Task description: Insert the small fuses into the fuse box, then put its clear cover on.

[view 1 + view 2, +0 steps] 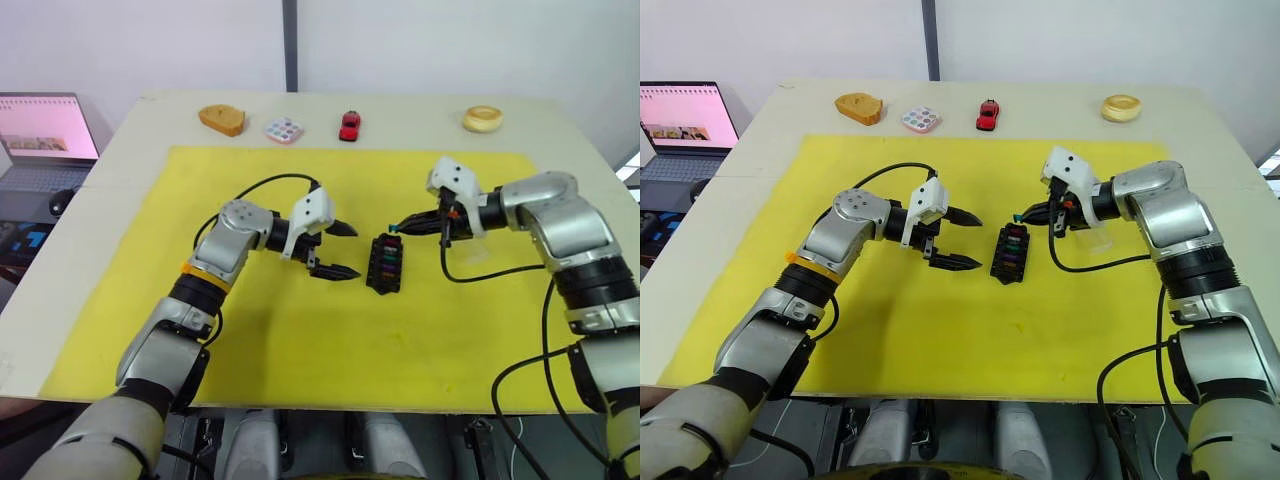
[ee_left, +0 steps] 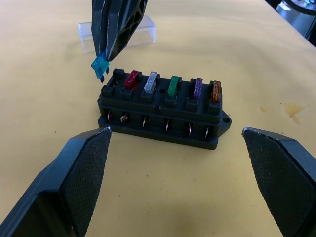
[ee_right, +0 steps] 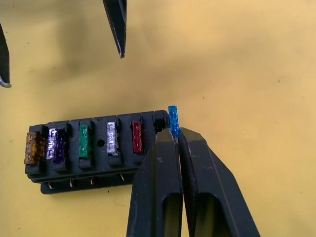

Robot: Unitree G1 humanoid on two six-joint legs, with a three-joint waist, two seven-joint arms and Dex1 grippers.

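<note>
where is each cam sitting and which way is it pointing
Left and right eye views: on the head, looking forward and down at the fuse box; both arms show.
Left wrist view: behind the open left gripper, facing the box; its fingers show.
Right wrist view: looks along the right gripper pinching the teal fuse.
All share the box.

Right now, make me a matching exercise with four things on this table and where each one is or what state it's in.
Things:
1. teal fuse
2. amber fuse
3. clear cover
4. left gripper

States:
A. open, beside the fuse box
B. pinched in the right gripper, above the last empty slot
C. lying on the yellow mat, off the box
D. seated in an end slot

Pairs: 1-B, 2-D, 3-C, 4-A
</note>
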